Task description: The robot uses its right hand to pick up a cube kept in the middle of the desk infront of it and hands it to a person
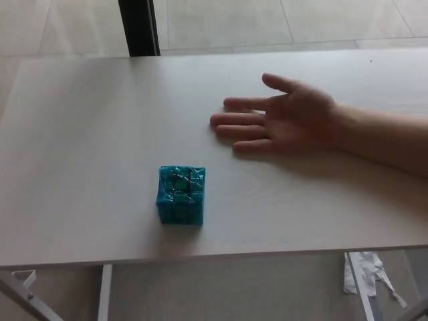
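Note:
A teal cube (181,194) with a crinkled shiny wrapping stands on the pale wooden desk (80,134), near its front edge and a little left of the middle. A person's hand (281,122) lies palm up and flat on the desk, up and to the right of the cube, with the forearm reaching in from the right edge. Its fingers point left and are apart from the cube. Neither of my hands shows in the head view.
A dark post (139,27) stands beyond the desk's far edge on a tiled floor. Below the front edge show the desk's white legs (105,292) and a crumpled white scrap (364,271) on the floor at the right.

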Motion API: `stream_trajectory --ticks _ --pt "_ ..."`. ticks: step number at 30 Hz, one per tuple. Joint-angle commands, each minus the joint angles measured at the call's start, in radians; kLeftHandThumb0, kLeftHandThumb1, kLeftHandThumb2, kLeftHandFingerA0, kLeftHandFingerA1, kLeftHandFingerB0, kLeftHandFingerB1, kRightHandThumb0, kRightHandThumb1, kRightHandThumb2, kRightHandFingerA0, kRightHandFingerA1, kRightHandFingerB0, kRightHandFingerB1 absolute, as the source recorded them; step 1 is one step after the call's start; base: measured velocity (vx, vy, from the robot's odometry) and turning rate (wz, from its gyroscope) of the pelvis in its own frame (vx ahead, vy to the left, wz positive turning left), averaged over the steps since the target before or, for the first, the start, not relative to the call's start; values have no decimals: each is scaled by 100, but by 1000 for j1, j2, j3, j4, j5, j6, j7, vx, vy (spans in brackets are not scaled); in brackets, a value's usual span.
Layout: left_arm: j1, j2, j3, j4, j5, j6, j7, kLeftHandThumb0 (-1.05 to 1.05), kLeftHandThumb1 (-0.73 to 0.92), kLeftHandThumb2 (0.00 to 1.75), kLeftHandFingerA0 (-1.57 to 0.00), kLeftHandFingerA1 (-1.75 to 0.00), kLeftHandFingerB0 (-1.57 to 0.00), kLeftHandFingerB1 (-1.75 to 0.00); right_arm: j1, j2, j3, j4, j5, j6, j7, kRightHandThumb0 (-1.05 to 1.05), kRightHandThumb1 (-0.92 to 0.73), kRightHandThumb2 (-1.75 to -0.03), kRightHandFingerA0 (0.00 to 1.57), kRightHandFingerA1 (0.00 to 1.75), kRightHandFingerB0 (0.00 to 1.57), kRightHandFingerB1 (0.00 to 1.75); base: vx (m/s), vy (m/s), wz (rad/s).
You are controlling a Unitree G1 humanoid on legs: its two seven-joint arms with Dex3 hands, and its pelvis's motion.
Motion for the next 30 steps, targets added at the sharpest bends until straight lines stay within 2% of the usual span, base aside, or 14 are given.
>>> stream_trajectory --ticks 1,2,3,4,5,9,10,13,22,23,24,26,29,30 --pt "2 14 6 1 -17 -18 -1 -58 41 82 -57 -65 -42 -52 -23 -6 -33 -217 73 38 -20 -65 -46 -82 53 58 20 43 0 0 0" --pt "2 14 7 1 -19 -17 -1 -58 41 82 -57 -65 -42 -52 -42 6 -49 -277 107 65 -16 -55 -54 -57 54 43 29 30 0 0 0" --pt "0 11 10 2 -22 -10 11 -56 51 56 -59 -55 -49 -40 -65 12 -40 -363 116 75 -19 -69 -47 -79 38 54 25 42 0 0 0" --pt "2 11 4 1 -14 -15 13 -60 41 83 -58 -67 -44 -53 -81 20 -34 -413 121 74 -21 -62 -53 -57 41 47 36 34 0 0 0" --pt "6 12 -8 -2 -3 -24 11 -59 41 82 -58 -68 -43 -54 -101 28 -30 -458 131 85 -27 -70 -41 -80 43 54 33 49 0 0 0" --pt "6 14 -5 6 -7 -21 3 -66 42 82 -56 -65 -45 -51 -131 99 28 -729 104 81 -88 -68 -43 -77 46 48 37 47 0 0 0" --pt "7 10 1 2 -15 -18 -4 -58 52 56 -58 -56 -50 -40 -141 118 78 -856 73 121 -117 -58 -41 -82 39 50 21 42 0 0 0" --pt "9 9 -7 0 -9 -18 0 -61 43 82 -54 -65 -43 -52 -182 111 184 -1051 35 214 -100 -57 -58 -58 28 34 27 30 0 0 0" --pt "7 4 -6 4 -8 -15 7 -55 53 56 -58 -61 -52 -41 -405 124 445 -1217 -47 334 -21 -68 -59 -58 25 47 25 31 0 0 0" --pt "12 0 -12 2 -3 -22 7 -57 42 83 -56 -67 -45 -54 -437 137 514 -1219 -117 332 -5 -72 -47 -85 22 55 17 42 0 0 0" --pt "14 -1 -15 2 0 -29 3 -58 43 84 -55 -68 -44 -54 -459 155 555 -1228 -136 362 -6 -69 -58 -58 30 47 24 32 0 0 0" --pt "15 -2 -9 2 -7 -31 -3 -57 54 56 -58 -60 -52 -41 -487 195 614 -1244 -139 412 -13 -66 -55 -58 33 46 30 30 0 0 0" --pt "12 -3 -5 4 -11 -26 -2 -59 41 83 -55 -67 -45 -53 -517 234 690 -1212 -184 395 -2 -68 -56 -57 38 45 32 30 0 0 0" --pt "8 -2 -2 6 -14 -14 -2 -55 53 56 -59 -58 -53 -40 -526 248 727 -1199 -219 380 -2 -69 -56 -59 39 47 33 31 0 0 0"
